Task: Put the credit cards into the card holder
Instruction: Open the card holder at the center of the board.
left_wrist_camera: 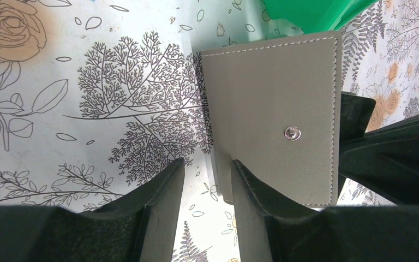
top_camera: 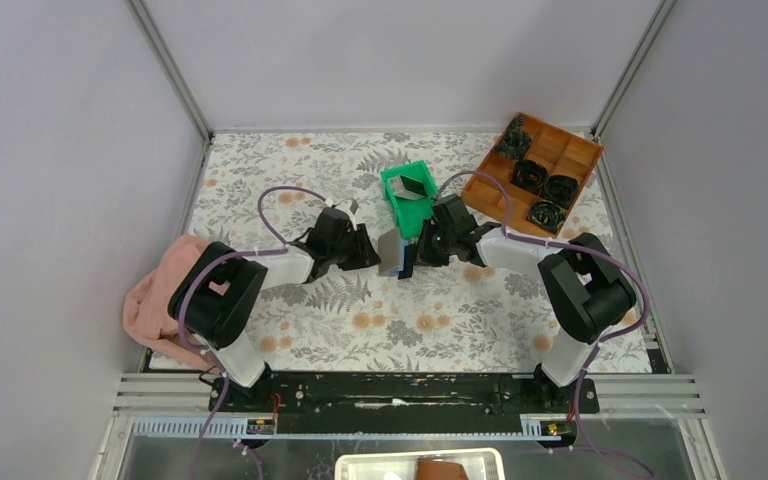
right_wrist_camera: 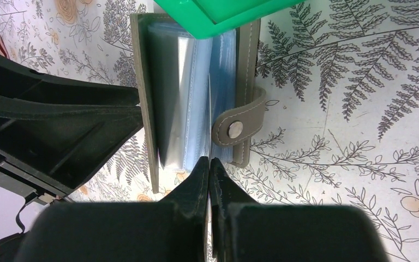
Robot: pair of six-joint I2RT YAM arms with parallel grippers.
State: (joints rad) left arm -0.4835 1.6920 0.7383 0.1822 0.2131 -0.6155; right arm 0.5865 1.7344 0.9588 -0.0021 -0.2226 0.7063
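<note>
The card holder (top_camera: 397, 252) is a flat grey wallet with pale stitching. It is spread open just in front of the green bin (top_camera: 389, 188), between the two claws. Its outer cover carries a small metal stud (left_wrist_camera: 292, 132). Inside, a blue lining and clear plastic sleeves fan out, and a short strap (right_wrist_camera: 240, 123) with a snap curls off the other cover. Two cards, one dark and one pale, lie inside the bin.

The left claw (left_wrist_camera: 207, 162) stands partly spread. The edge of the cover sits in the gap against one finger, and flowered tablecloth (left_wrist_camera: 87, 109) shows between it and the other finger. The right claw (right_wrist_camera: 209, 162) is pressed together, its tips meeting at the edge of the sleeves. Whether a sleeve is nipped between them cannot be told.

A brown tray (top_camera: 578, 150) with compartments sits to the right of the bin, near it. A pink cloth (top_camera: 155, 295) lies well to the bin's left.
</note>
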